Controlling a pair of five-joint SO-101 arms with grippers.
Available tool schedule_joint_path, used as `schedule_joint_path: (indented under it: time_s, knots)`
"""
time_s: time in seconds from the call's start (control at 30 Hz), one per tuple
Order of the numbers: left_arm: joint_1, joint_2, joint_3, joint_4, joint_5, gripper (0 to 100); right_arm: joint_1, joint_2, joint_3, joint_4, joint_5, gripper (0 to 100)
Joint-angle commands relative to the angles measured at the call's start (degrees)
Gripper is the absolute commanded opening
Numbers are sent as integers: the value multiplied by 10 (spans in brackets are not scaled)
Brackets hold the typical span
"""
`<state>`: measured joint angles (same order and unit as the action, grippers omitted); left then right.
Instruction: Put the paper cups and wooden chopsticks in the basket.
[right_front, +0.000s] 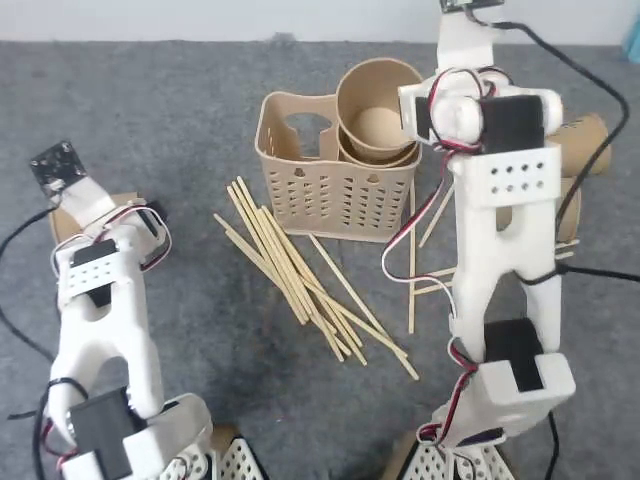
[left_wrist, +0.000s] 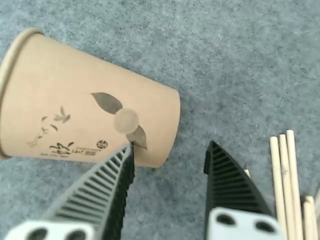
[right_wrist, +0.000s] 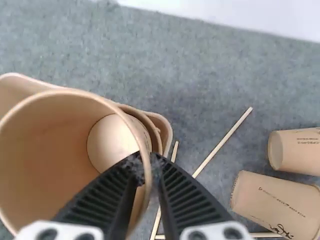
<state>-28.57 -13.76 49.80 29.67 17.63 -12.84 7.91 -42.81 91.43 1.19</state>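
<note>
I am watching the held cup (right_wrist: 55, 150) first. It is mouth up with its long axis tilted toward the front, at the right-hand end of the basket (right_front: 330, 185) as the high view shows it. The rim of a second cup (right_front: 385, 155) is showing just beneath it. The right end effector (right_wrist: 146, 172) is pinching the cup's wall at the rim, one finger inside and one outside, closed down to the thickness of the paper.

The lying cup (left_wrist: 85, 115) is resting on its side on the grey worktop (right_front: 200, 100). Its long axis is level, its base is pointing toward the chopsticks (right_front: 300, 270) and its mouth is facing away from them. The left end effector (left_wrist: 170, 170) is hanging over its base end with the fingers partly open and gripping nothing. I cannot tell whether the nearer finger is touching the cup.

The chopsticks are lying loose in a slanting fan in front of the basket, with a few more under the right arm.

The right wrist view is giving me the pinch itself and two more cups (right_wrist: 280, 195) on their sides beyond the basket. In the high view the left arm is covering most of the lying cup.
</note>
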Motion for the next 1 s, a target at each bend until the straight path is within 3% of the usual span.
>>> schedule_joint_path:
  time_s: [0.0,0.2,0.43,0.53,0.97]
  knots:
    - [8,-4,-9,-17,6,224,5,4,-32,-1,-8,96]
    - [8,-4,-9,-17,6,224,0,-7,-62,-7,-8,307]
    - [8,-4,-9,-17,6,224,2,-76,-155,111,-8,314]
    - [8,-4,-9,-17,6,224,10,-117,-78,118,-7,313]
    - [8,-4,-7,-17,6,224,31,-317,447,81,-4,40]
